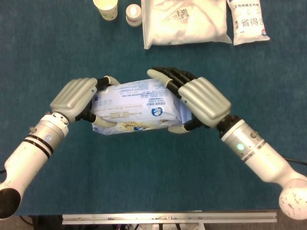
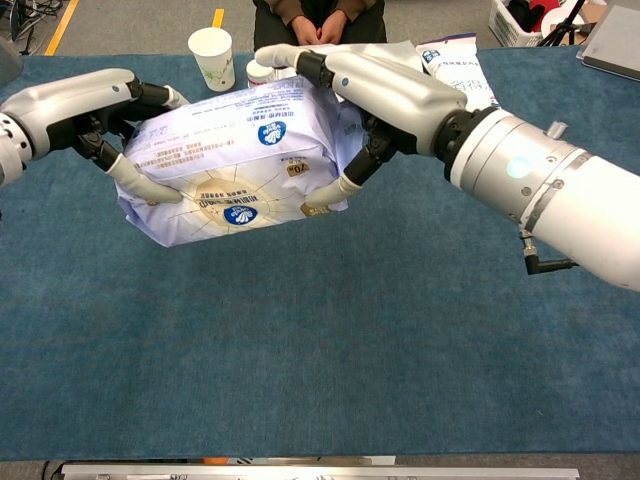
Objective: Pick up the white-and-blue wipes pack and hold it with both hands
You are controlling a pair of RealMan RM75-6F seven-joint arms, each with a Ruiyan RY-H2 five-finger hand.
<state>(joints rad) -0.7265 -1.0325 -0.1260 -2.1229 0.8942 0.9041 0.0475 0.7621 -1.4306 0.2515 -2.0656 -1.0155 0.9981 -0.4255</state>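
The white-and-blue wipes pack hangs above the blue table cloth, lying lengthwise between both hands. My left hand grips its left end, fingers over the top and thumb underneath. My right hand grips the right end the same way: fingers wrap over the top edge and the thumb presses the pack's lower face. The right end of the pack is hidden behind that hand.
At the table's far edge stand a paper cup and a small white jar. Beside them lie a large white bag and a white pouch with blue print. A person sits behind the table.
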